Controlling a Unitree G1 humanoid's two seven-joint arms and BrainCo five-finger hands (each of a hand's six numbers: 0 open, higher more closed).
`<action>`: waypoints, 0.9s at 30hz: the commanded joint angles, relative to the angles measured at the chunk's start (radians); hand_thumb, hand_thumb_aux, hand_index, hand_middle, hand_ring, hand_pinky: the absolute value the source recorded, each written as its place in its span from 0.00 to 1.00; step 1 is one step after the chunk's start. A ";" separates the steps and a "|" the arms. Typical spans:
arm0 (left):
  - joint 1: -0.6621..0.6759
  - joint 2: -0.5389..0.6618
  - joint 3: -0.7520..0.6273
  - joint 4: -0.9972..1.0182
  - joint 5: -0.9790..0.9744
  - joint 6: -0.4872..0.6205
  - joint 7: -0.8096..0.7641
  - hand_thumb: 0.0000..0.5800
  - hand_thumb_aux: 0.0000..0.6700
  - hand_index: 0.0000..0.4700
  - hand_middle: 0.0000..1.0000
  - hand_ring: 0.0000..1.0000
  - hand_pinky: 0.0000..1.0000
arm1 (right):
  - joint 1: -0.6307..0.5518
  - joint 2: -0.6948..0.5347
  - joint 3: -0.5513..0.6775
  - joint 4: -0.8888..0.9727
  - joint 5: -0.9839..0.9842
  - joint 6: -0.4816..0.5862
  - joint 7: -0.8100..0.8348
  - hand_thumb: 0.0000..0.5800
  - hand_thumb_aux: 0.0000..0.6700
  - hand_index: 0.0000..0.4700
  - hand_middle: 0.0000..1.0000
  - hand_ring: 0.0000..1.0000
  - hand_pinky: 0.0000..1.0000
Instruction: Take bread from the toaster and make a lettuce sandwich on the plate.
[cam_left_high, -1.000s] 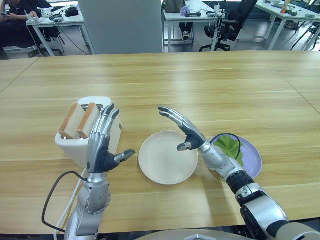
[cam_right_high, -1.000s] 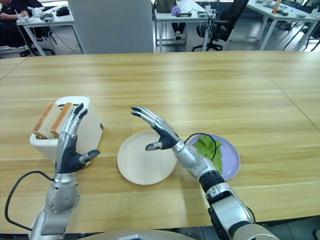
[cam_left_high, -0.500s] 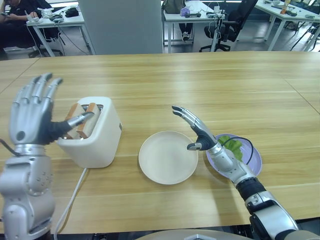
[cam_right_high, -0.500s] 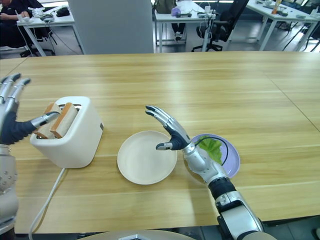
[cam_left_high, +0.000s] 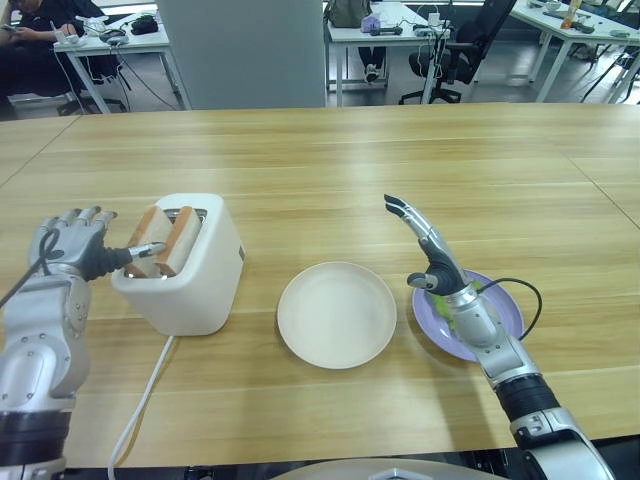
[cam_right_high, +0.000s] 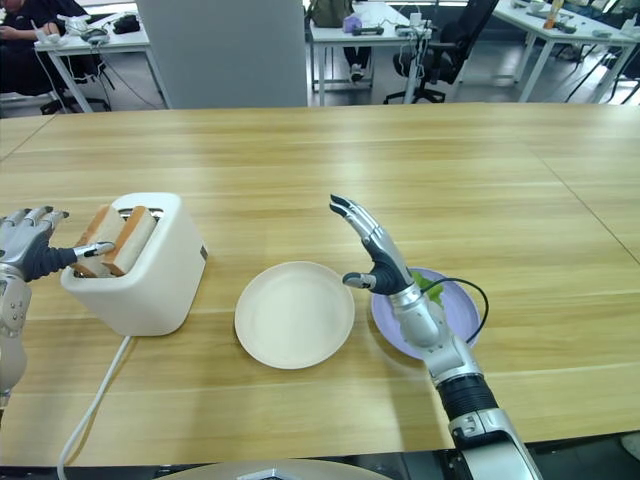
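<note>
A white toaster (cam_left_high: 195, 270) stands at the table's left with two bread slices (cam_left_high: 165, 240) sticking up from its slots. My left hand (cam_left_high: 75, 243) is just left of the toaster, fingers spread, thumb reaching over the nearer slice to the farther one. A cream plate (cam_left_high: 336, 314) lies bare at the centre. To its right a purple plate (cam_left_high: 505, 312) holds a lettuce leaf (cam_right_high: 432, 288), mostly hidden by my right hand (cam_left_high: 428, 255), which is raised over that plate's left side with straight fingers and holds nothing.
The toaster's white cord (cam_left_high: 150, 385) runs down to the table's front edge. A thin black cable (cam_left_high: 520, 290) loops over the purple plate from my right wrist. Bare wooden tabletop stretches behind the plates. Desks and chairs stand beyond the table.
My left hand swung from in front of the toaster out to its left, then dropped level with the bread. My right hand moved right, from over the cream plate to over the purple plate.
</note>
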 joint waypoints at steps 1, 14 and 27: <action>-0.018 0.005 -0.063 0.054 -0.023 -0.002 -0.012 0.00 0.00 0.00 0.00 0.00 0.00 | 0.020 -0.007 -0.017 -0.043 0.019 0.028 0.023 0.00 0.00 0.00 0.00 0.00 0.00; -0.020 0.013 -0.082 0.037 -0.105 0.012 0.005 0.88 0.66 0.64 0.00 0.00 0.00 | 0.029 -0.005 -0.027 -0.072 0.040 0.054 0.053 0.00 0.00 0.00 0.00 0.00 0.00; -0.028 -0.014 -0.065 -0.001 -0.210 0.001 0.070 1.00 1.00 0.98 0.00 0.00 0.00 | 0.030 -0.012 -0.034 -0.079 0.047 0.058 0.070 0.00 0.00 0.00 0.00 0.00 0.00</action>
